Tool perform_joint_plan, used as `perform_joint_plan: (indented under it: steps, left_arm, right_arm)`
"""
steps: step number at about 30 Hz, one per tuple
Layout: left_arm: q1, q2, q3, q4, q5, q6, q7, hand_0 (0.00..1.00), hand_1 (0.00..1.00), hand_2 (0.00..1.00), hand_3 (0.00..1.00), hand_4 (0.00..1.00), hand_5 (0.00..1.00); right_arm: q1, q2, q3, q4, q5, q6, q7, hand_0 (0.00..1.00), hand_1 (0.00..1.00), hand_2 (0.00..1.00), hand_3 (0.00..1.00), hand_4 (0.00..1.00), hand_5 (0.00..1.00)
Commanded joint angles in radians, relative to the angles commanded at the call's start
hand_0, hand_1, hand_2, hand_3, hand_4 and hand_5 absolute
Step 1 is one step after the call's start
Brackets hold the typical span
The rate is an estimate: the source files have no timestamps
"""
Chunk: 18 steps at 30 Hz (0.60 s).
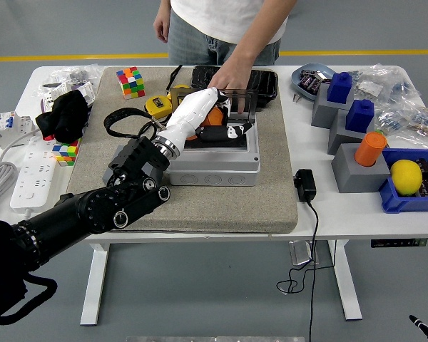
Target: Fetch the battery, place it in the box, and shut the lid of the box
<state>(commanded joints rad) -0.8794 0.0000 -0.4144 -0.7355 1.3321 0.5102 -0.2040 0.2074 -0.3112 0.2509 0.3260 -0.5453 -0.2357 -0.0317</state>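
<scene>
My left hand (227, 131), white with black digits, reaches in from the lower left and lies over the opening of the grey box (214, 164) on the tan mat. An orange object (214, 116), apparently the battery, shows under the hand inside the box. It is mostly hidden, so I cannot tell whether the hand grips it. A person's hand (232, 77) at the far side holds the box's clear lid (241, 100) upright. Only the tip of my right hand is in view, at the lower right corner.
A black case (264, 82) lies behind the box. A yellow tape measure (157, 107) and a colour cube (131, 82) sit at the mat's far left. A black adapter (304, 185) with its cable lies to the right. Beyond it stand grey holders (353, 171) and a blue bin (414, 199).
</scene>
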Motion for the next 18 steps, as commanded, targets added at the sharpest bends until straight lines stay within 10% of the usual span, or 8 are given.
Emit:
perform_joint_plan:
  steps: [18]
  left_arm:
    - [0.009, 0.000, 0.019, -0.050, -0.040, -0.009, 0.004, 0.040, 0.002, 0.013, 0.002, 0.829, 0.381]
  right_arm:
    - [-0.002, -0.006, -0.008, 0.000, 0.004, 0.001, 0.001, 0.850, 0.826, 0.798, 0.816, 0.998, 0.998]
